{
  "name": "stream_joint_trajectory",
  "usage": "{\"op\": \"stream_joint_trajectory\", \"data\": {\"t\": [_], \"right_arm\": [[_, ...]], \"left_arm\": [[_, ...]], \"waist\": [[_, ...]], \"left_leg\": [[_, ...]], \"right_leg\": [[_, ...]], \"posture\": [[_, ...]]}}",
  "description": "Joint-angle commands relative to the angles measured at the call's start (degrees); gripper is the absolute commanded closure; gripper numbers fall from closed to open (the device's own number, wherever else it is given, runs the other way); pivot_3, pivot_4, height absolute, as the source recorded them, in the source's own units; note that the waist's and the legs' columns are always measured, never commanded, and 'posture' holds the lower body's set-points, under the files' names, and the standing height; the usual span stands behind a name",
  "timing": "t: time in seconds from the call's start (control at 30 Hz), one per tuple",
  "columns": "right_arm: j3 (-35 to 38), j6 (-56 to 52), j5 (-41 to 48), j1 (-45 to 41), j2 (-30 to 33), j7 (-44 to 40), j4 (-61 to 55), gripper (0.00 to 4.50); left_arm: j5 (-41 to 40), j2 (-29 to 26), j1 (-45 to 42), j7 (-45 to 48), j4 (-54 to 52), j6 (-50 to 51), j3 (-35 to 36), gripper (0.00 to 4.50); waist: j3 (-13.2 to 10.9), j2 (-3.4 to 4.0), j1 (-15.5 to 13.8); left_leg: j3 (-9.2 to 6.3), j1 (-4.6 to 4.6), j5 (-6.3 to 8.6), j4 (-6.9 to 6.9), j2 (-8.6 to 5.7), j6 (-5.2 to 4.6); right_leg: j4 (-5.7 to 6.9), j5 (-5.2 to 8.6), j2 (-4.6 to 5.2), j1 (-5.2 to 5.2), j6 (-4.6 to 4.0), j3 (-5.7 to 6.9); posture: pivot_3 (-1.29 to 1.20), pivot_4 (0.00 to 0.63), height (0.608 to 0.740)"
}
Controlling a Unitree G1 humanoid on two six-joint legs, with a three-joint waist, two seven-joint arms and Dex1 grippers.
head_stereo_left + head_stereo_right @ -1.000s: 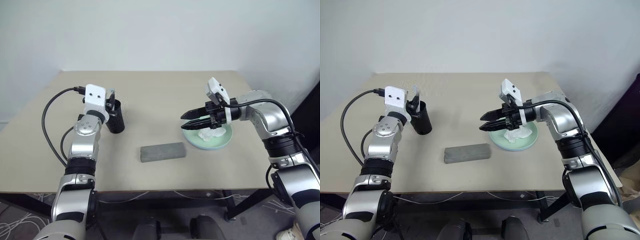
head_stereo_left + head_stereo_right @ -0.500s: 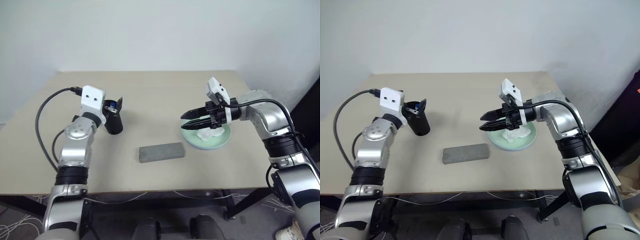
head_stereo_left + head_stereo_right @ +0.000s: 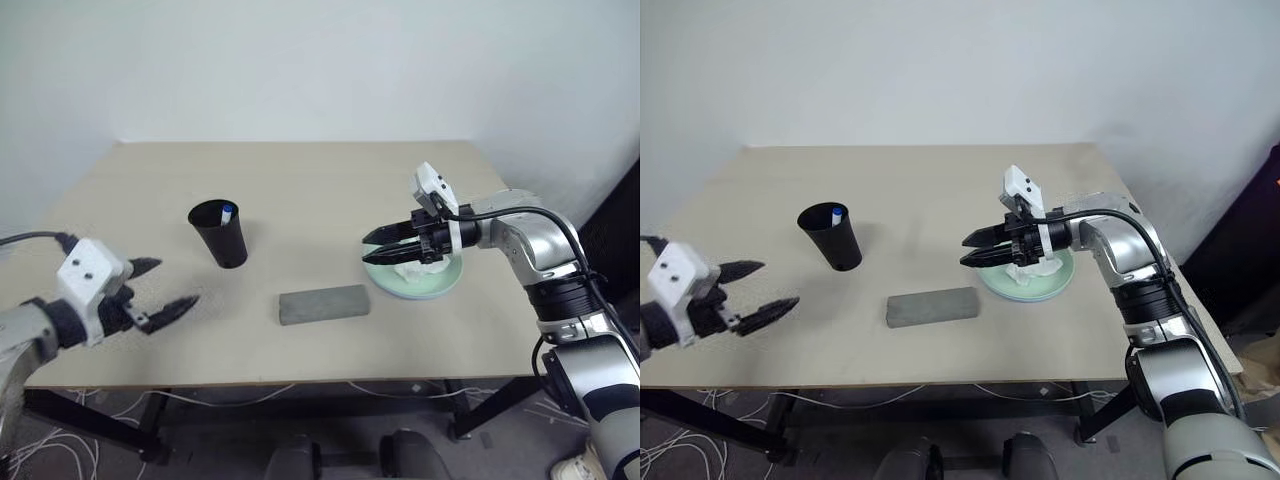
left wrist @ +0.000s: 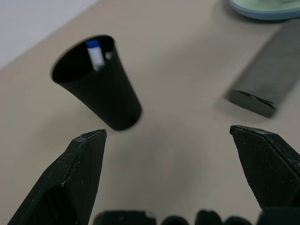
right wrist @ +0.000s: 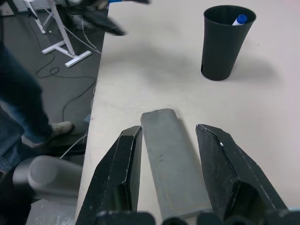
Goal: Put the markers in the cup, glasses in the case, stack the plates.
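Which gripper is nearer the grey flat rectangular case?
Right. The right gripper hovers just above and beside the grey flat rectangular case, near the plates. The left gripper is open at the table's near left edge, farther away.

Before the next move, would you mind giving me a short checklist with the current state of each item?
1. Markers in the cup: a blue-capped marker stands inside; a second one cannot be made out. Cannot tell.
2. Cup upright on the table: ok.
3. Left hand open, empty and away from the cup: ok.
4. Case shut, lying flat between the cup and the plates; whether the glasses are inside: cannot tell.
5. Plates stacked: two rims show, one upon the other, with a white tissue on top. Ok.
6. Right hand open over the plates' edge, holding nothing: ok.
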State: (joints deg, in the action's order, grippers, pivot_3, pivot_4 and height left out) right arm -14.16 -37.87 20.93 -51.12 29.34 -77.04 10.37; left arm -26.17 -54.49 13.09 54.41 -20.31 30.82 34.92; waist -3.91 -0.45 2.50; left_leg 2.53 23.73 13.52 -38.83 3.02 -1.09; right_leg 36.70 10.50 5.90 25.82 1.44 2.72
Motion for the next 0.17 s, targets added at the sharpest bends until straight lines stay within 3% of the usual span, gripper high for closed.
{"op": "stream_joint_trajectory", "data": {"t": [0.03, 0.17], "right_arm": [[0.5, -1.7, 2.1, -1.0, -0.8, 0.0, -3.0, 2.53], [-0.4, -4.6, 3.4, 0.3, -2.4, 1.1, -7.4, 2.53]], "left_arm": [[-1.5, -1.6, 1.9, 0.9, -2.3, 3.3, 7.8, 0.02], [-4.3, 1.2, 5.0, 0.0, -6.7, 7.6, 9.6, 0.02]], "waist": [[0.0, 0.01, 0.0], [0.0, 0.04, 0.0]], "left_leg": [[0.03, 0.00, 0.00, 0.00, 0.10, 0.01], [0.16, 0.02, 0.00, -0.02, 0.59, 0.20]], "right_leg": [[0.00, -0.03, 0.03, 0.06, -0.05, 0.16], [-0.03, -0.05, 0.06, 0.22, -0.08, 0.83]], "posture": [[0.00, 0.000, 0.702], [0.00, 0.000, 0.702]]}}
